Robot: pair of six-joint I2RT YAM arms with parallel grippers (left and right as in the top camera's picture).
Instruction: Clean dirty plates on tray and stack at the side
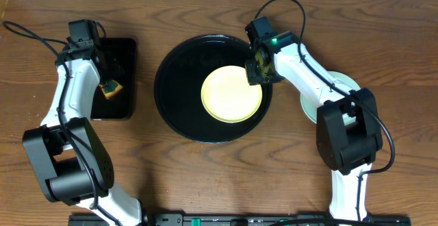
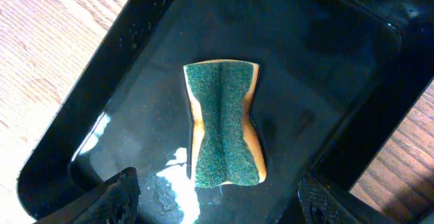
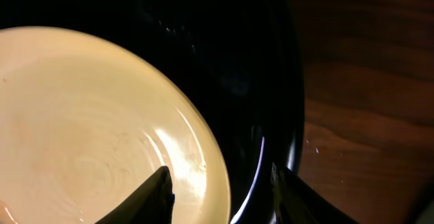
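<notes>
- The pale yellow plate point(image 1: 231, 94) lies flat in the round black tray point(image 1: 174, 92), right of the tray's centre, with what looks like faint smearing on its face
- The right gripper point(image 3: 220, 183) sits over the plate's upper-right edge in the overhead view, its fingers spread: one above the plate's face, the other beyond the rim over the tray, pinching nothing
- Closing from here would catch only the thin rim, so the plate may tip or skid on the glossy tray, and the outer finger could jam against the tray's raised wall
- The left gripper point(image 2: 218, 180) hangs spread wide over the green scouring sponge point(image 2: 224, 122) in the rectangular black tray point(image 2: 135, 81), at the overhead frame's left
- That tray looks wet, so a soaked sponge could drip across the wooden table point(image 1: 219, 185)
- A pale mint plate point(image 1: 308, 108) at the right lies partly under the right arm, which could nudge it
</notes>
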